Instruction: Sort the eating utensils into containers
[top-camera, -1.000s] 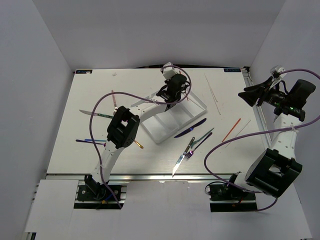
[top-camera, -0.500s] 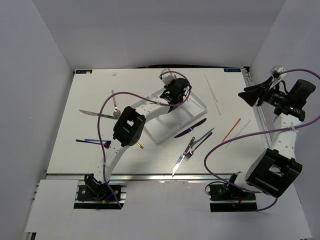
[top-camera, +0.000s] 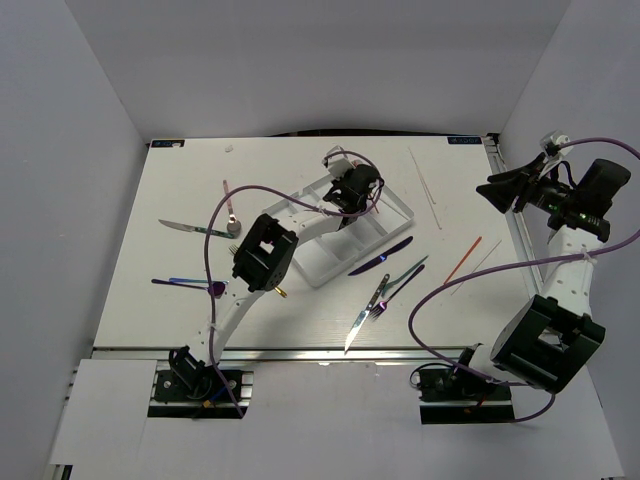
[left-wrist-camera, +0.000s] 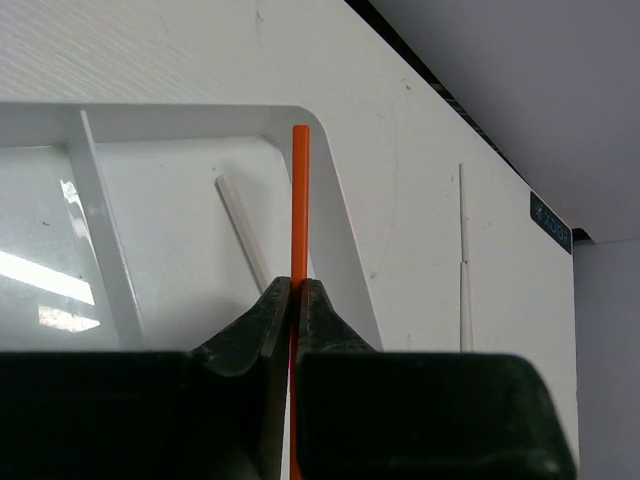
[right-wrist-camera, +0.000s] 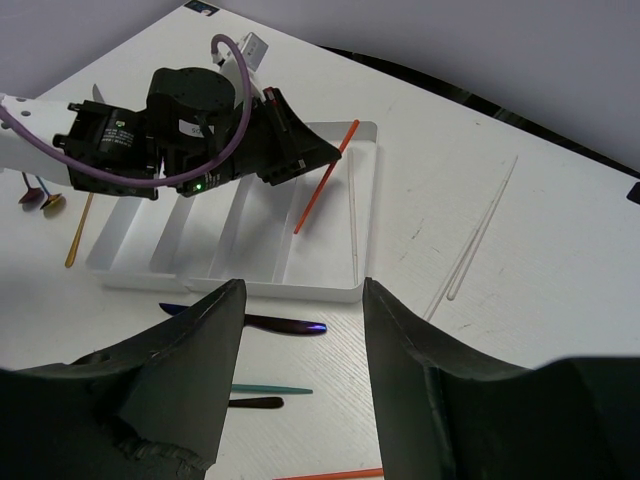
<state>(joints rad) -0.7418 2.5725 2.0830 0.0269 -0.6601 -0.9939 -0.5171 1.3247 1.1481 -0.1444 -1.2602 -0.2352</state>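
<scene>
My left gripper (top-camera: 352, 190) is shut on a thin orange chopstick (left-wrist-camera: 299, 200) and holds it over the far end compartment of the white cutlery tray (top-camera: 318, 277). In the right wrist view the chopstick (right-wrist-camera: 322, 185) slants down into that compartment, next to a white chopstick (right-wrist-camera: 352, 215) lying inside. The left gripper (left-wrist-camera: 297, 300) has its jaws pressed on the stick. My right gripper (top-camera: 497, 190) is open and empty, raised at the right edge. A purple-blue knife (top-camera: 382, 262), forks (top-camera: 385, 293) and a silver knife (top-camera: 357, 327) lie near the tray.
An orange chopstick (top-camera: 462, 260) and white chopsticks (top-camera: 425, 188) lie on the table's right side. A knife (top-camera: 190, 228), a spoon (top-camera: 229, 207) and purple utensils (top-camera: 185, 283) lie on the left. A gold spoon tip (top-camera: 279, 291) shows under the left arm.
My left gripper has moved a little nearer and lower over the tray, with the orange chopstick still in it. The right arm has not moved.
</scene>
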